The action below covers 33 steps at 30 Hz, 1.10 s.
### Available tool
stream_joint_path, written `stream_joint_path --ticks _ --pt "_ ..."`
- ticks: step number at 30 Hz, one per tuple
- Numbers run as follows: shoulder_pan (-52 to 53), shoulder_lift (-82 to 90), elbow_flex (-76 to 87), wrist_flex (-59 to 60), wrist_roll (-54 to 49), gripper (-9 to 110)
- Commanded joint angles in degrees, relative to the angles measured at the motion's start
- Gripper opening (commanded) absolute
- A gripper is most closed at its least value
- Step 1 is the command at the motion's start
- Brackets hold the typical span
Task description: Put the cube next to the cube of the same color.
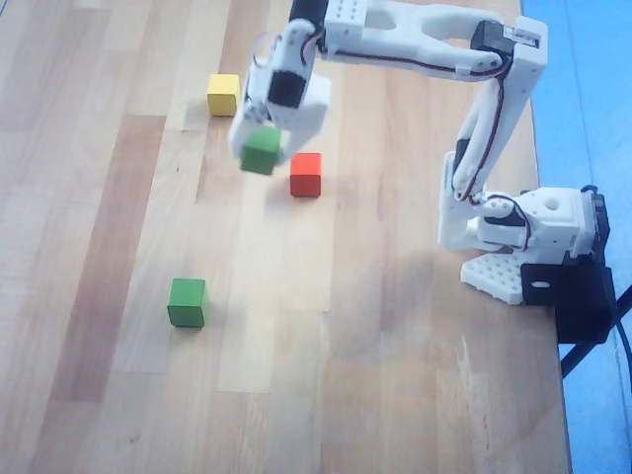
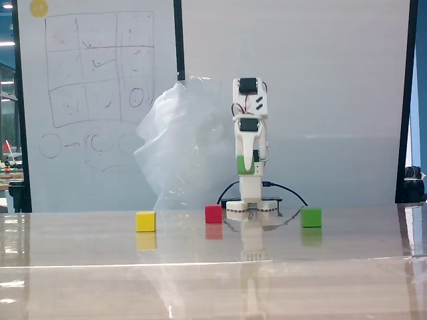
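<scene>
In the overhead view, going left to right, we see the other green cube [image 1: 187, 302] resting on the table [image 1: 395, 395]. Our gripper [image 1: 259, 148] clamps the held green cube [image 1: 262, 151] aloft, between yellow cube [image 1: 223, 95] and red cube [image 1: 305, 174]. It looks light, rigid, smooth-faced; opposite flat sides suit gripping.

Arm [image 1: 425, 44]: your white printed plastic links, blocky.
Servos [image 1: 286, 89]: black, set at the joints.
Cables [image 1: 472, 128]: thin red and black wires.
Base [image 1: 553, 222]: white, on a black clamp [image 1: 578, 296].
</scene>
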Motion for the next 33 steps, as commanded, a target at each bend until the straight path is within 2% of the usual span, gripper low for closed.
stream_joint_path --ticks 1,6,12,33 --pt "-3.2 -1.3 -10.2 1.0 5.9 0" --pt "-9.5 -5.7 -14.1 0.0 11.6 0" --pt "-13.3 -10.6 -19.2 -2.2 12.8 0" --pt "-15.8 -25.4 -20.2 -12.8 12.3 0"
